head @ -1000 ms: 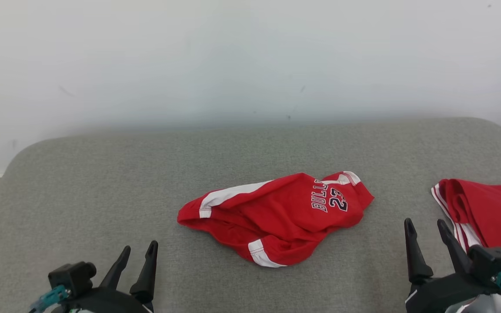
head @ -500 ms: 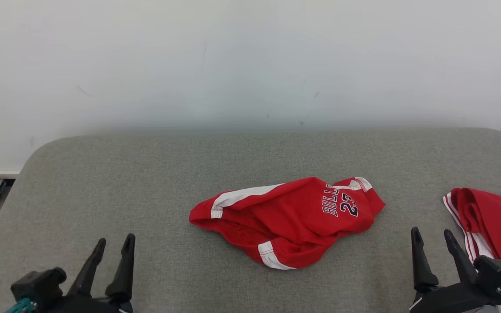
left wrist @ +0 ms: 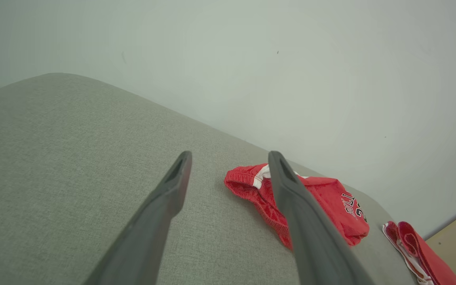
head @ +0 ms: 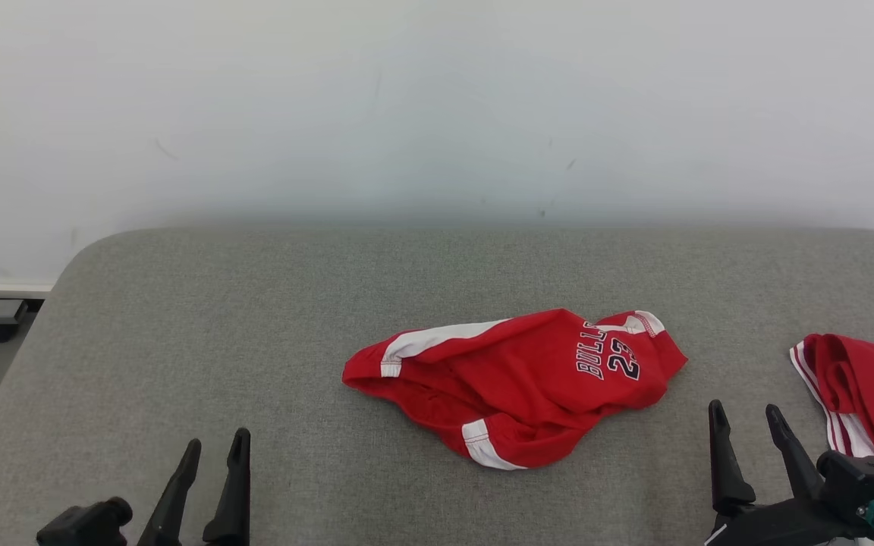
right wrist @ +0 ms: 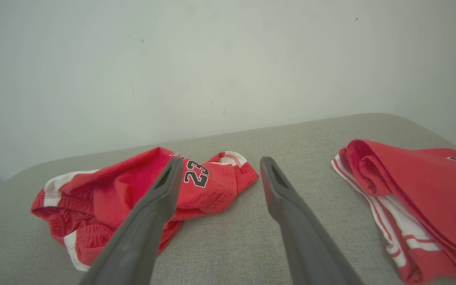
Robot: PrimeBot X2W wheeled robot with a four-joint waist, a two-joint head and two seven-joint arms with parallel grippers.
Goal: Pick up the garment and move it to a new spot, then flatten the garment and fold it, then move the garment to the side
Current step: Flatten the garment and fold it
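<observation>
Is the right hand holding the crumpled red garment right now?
No, the right hand is open and empty, short of the crumpled red garment.

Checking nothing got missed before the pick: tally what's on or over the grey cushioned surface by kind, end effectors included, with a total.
Crumpled red fabric garment printed BULLS 23: 1
Red fabric garment with white stripes, far right: 1
Dark two-fingered end effectors, open: 2, left end effector and right end effector
Total: 4

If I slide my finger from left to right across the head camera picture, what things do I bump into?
First the left gripper → crumpled red garment → right gripper → folded red garment at the right edge.
</observation>
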